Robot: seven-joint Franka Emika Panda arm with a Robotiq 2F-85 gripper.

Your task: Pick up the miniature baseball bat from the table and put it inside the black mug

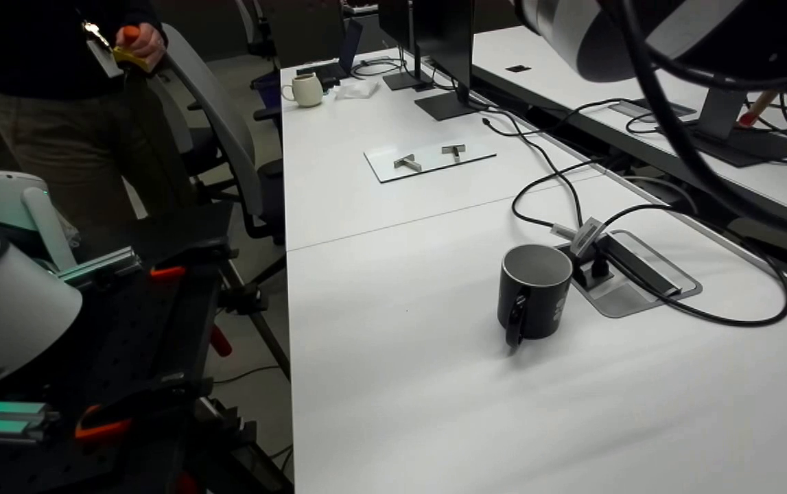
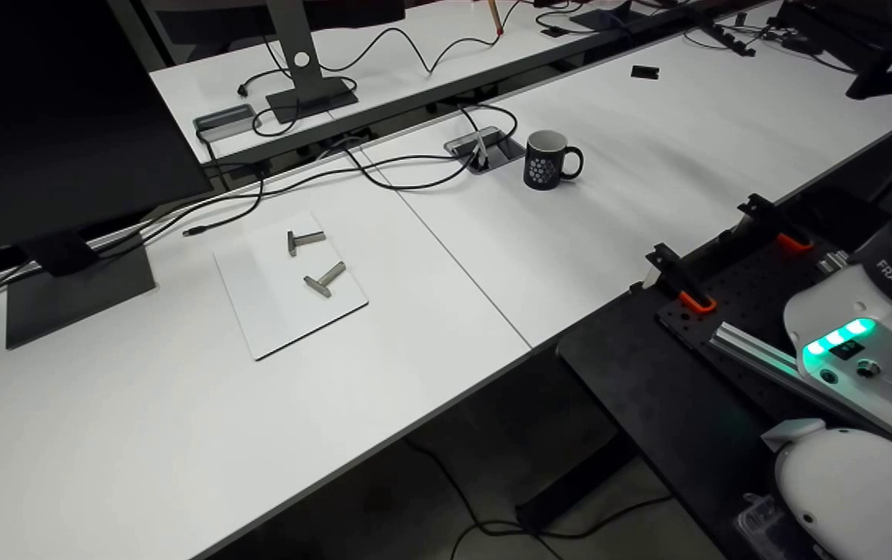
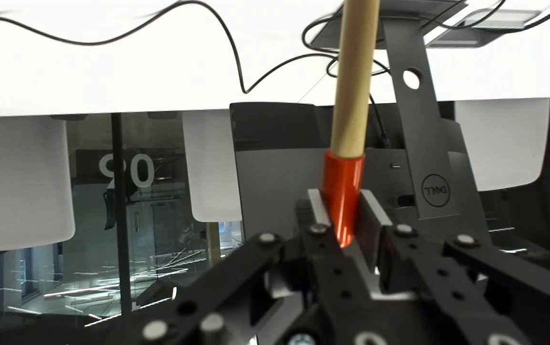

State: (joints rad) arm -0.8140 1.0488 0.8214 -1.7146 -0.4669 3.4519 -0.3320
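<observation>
The miniature baseball bat (image 3: pixel 355 72) is a tan wooden stick with a red end. My gripper (image 3: pixel 346 206) is shut on the red end, and the bat points away past the top of the wrist view. A tan stick with a red tip pointing down, seemingly the bat, hangs in the air in both exterior views (image 1: pixel 765 104) (image 2: pixel 496 17). In those views the jaws are hidden or out of frame. The black mug (image 1: pixel 534 305) stands upright on the white table (image 1: pixel 379 384), also seen in an exterior view (image 2: pixel 543 169). The mug is out of the wrist view.
A cable box (image 1: pixel 640 267) with black cables lies beside the mug. A white board (image 2: pixel 259 295) with two metal T-shaped pieces lies farther along. Monitors with stands (image 2: pixel 309 97) and loose cables (image 3: pixel 236 52) are around. A person (image 1: pixel 64 89) stands behind a chair.
</observation>
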